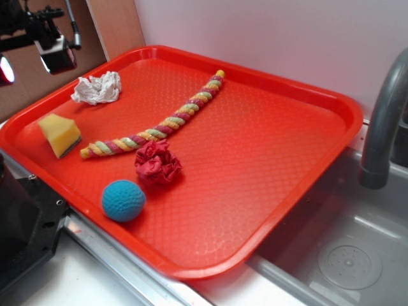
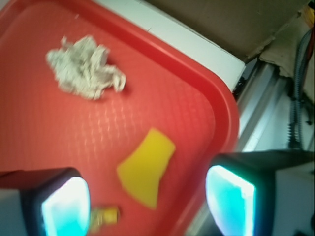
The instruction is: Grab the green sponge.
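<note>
The gripper [image 2: 147, 204] is hovering wide open and empty above the red tray [image 2: 206, 105], with the green sponge [image 2: 145, 167] lying between its fingers [image 2: 66, 206], untouched.

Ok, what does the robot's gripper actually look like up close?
In the wrist view, the gripper has two blocky black fingers, each with a pale face glowing light cyan at its inner side. In the exterior view, its dark body with a whitish block and thin cables shows at top left.
</note>
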{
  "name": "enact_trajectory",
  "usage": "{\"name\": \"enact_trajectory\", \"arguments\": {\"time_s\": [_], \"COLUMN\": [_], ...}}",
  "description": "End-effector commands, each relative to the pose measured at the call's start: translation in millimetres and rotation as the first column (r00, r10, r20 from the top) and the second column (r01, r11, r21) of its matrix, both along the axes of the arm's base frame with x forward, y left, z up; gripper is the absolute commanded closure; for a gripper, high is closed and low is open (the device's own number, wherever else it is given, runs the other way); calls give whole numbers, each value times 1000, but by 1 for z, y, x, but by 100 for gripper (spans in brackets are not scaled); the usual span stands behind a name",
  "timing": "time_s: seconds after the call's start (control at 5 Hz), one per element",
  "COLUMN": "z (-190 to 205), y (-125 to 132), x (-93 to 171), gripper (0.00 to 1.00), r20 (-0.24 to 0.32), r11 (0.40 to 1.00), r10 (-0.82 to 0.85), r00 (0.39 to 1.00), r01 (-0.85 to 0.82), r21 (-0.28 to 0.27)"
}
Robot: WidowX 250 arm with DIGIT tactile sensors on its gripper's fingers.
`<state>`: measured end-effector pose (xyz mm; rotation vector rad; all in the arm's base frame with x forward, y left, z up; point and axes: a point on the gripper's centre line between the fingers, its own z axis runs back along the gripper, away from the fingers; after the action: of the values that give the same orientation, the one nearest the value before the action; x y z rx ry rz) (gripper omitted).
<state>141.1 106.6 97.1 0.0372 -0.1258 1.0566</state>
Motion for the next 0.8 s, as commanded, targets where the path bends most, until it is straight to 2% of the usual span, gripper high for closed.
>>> {"name": "enact_trajectory", "arguments": {"time_s": [0.0, 0.2, 0.6], "z": [-52, -82, -88], "y": [10, -5, -25], "x": [-11, -12, -13], "gripper": [0, 0, 0], "r20": [-13, -73, -169], "r11": [993, 982, 996], "r10": [-38, 2, -31], "r00": [999, 997, 985], "r01": [36, -15, 16], "r21": [-113, -188, -87]}}
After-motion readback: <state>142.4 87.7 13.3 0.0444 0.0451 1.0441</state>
